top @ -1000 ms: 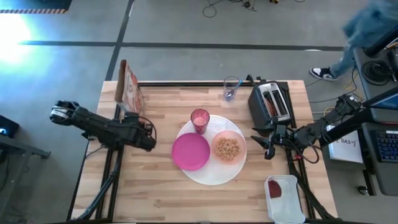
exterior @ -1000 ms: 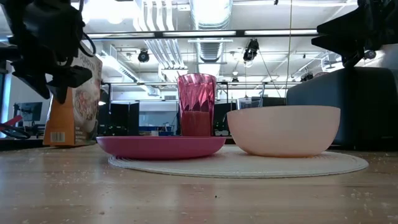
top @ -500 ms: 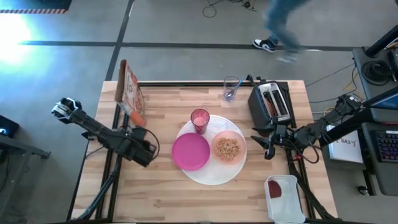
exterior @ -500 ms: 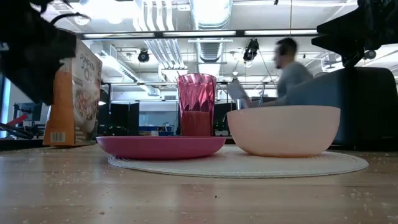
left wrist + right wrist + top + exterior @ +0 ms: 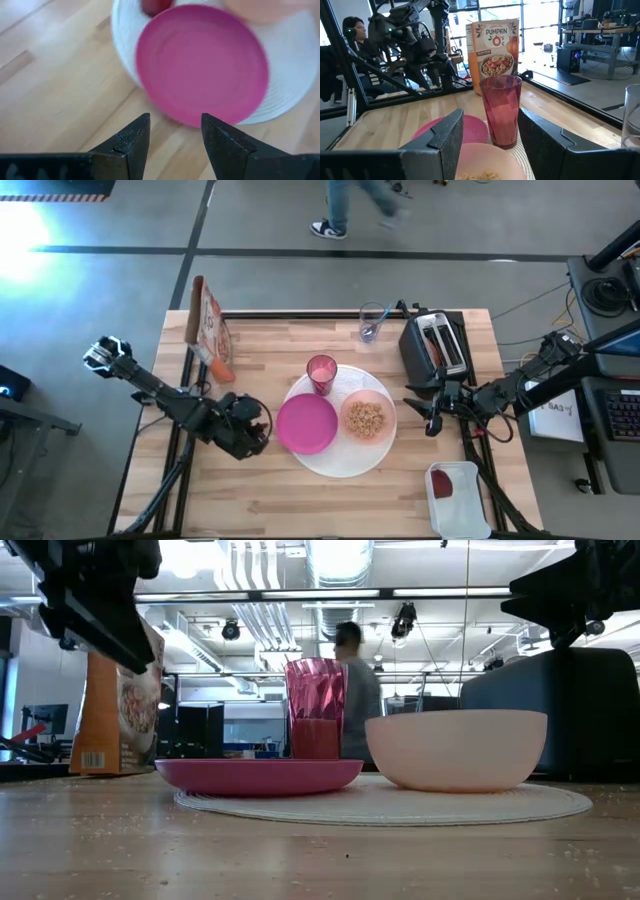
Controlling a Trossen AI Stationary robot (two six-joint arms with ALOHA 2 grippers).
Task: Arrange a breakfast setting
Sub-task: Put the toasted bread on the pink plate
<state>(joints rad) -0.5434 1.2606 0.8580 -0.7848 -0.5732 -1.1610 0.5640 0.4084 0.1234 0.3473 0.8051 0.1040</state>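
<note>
A large white placemat (image 5: 345, 465) lies mid-table. On it rest a magenta plate (image 5: 306, 423), a peach bowl (image 5: 367, 418) holding cereal, and a pink cup (image 5: 321, 373) that stands upright. My left gripper (image 5: 262, 432) hovers just left of the magenta plate (image 5: 200, 65), slanting down at its near-left rim. It is open, with nothing between its fingers (image 5: 172, 137). My right gripper (image 5: 428, 412) waits level to the right of the bowl, also open and empty (image 5: 490, 142). It looks across the cup (image 5: 501, 107).
A cereal box (image 5: 208, 325) stands at the far left of the table. A clear glass (image 5: 372, 322) and a black toaster (image 5: 437, 345) stand at the far right, and a white tub (image 5: 457, 495) sits at the near right corner. A person (image 5: 350, 205) walks beyond the far edge.
My left gripper has swung away from the cereal box, toward the table's near edge and right, up to the magenta plate. It has tipped downward and rolled on the way. Its fingers have stayed apart. The person behind the table has walked toward the left.
</note>
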